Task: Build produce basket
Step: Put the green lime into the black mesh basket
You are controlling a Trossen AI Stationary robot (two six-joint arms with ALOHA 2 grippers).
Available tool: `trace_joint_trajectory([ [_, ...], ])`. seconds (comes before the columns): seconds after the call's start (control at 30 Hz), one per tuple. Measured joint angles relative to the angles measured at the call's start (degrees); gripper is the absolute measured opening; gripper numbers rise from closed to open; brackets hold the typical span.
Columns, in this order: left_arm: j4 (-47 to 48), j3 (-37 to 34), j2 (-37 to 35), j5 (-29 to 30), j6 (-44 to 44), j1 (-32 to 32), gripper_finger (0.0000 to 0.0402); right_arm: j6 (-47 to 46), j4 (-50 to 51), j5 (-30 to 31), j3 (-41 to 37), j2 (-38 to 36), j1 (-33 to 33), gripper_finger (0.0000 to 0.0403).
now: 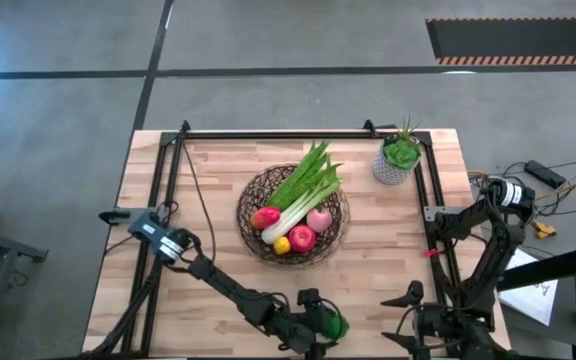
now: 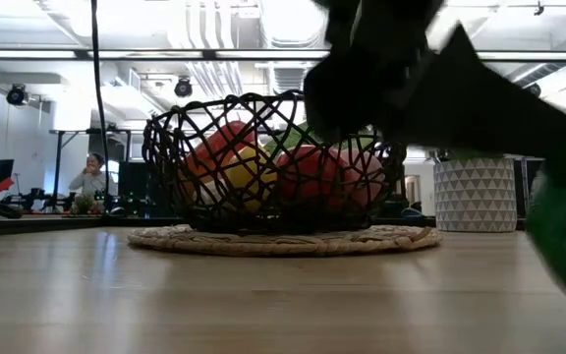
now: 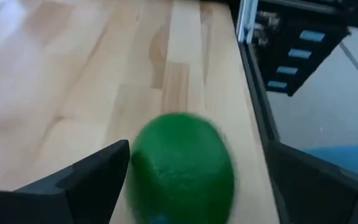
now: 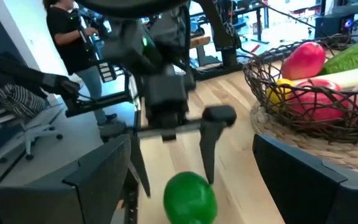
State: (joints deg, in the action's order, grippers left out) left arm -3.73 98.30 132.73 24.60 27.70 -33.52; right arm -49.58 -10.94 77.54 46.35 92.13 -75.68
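Observation:
The dark wire basket (image 1: 293,215) sits mid-table on its pale woven base. It holds the pale green celery (image 1: 303,195) lying across it, a red-orange fruit (image 1: 265,217), a pink fruit (image 1: 319,220), a red fruit (image 1: 302,238) and the yellow lemon (image 1: 282,245). The green lime (image 3: 182,168) lies on the table by the near edge (image 1: 334,325). My left gripper (image 3: 199,148) is open, fingers slanting forward on either side of the lime. My right gripper (image 1: 408,300) is open and raised near the table's near right, facing the lime (image 4: 190,198). My left gripper has one finger (image 3: 104,171) close against the lime's side, while the other finger (image 3: 309,180) stands well apart from it. I cannot tell whether the near finger touches the lime. The lime rests on the table.
A small grey pot with a green plant (image 1: 400,158) stands at the far right of the table. Black frame rails (image 1: 168,190) run along the table's left, right and far sides. Bare wood lies between the basket and the near edge. A person (image 4: 73,37) stands beyond the table.

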Motion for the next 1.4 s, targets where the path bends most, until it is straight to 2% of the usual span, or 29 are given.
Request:
trace_joint_trajectory([
  [0.23, -0.35, 0.45, 1.83, 3.17, 0.44, 0.09, 0.0361, 1.18, 0.23, 0.3, 1.16, -0.18, -0.02, 0.0329],
  [0.43, -0.13, -0.22, 1.83, 3.37, 0.42, 0.18, 0.0356, 1.48, 0.22, 0.39, 1.16, -0.18, -0.02, 0.0329],
  [0.8, 0.34, -0.46, 1.71, 3.34, 0.39, 0.42, 0.0264, 1.07, 0.19, 0.39, 1.16, -0.14, -0.02, 0.0329],
  [0.93, 3.13, 0.12, -1.01, 4.28, -0.09, -0.19, 0.0254, 0.65, 0.19, 0.36, 1.14, -0.14, -0.02, 0.0329],
  [1.13, 15.31, 1.07, -9.36, 15.21, -0.73, -3.48, 0.0252, 0.11, 0.24, 0.3, 1.16, -0.14, -0.02, 0.0329],
  [1.2, 18.85, 0.92, -12.8, 21.08, -0.72, -4.74, 0.0252, 0.02, 0.24, 0.3, 1.15, -0.14, -0.02, 0.0329],
  [1.33, 26.2, 0.75, -19.15, 36.62, 0.12, -6.92, 0.025, 0.02, 0.3, 0.38, 1.16, -0.13, 0.01, 0.0329],
  [1.4, 29.01, 0.11, -21.87, 41.64, 0.81, -7.04, 0.0249, 0.02, 0.37, 0.36, 1.16, -0.12, 0.07, 0.0329],
])
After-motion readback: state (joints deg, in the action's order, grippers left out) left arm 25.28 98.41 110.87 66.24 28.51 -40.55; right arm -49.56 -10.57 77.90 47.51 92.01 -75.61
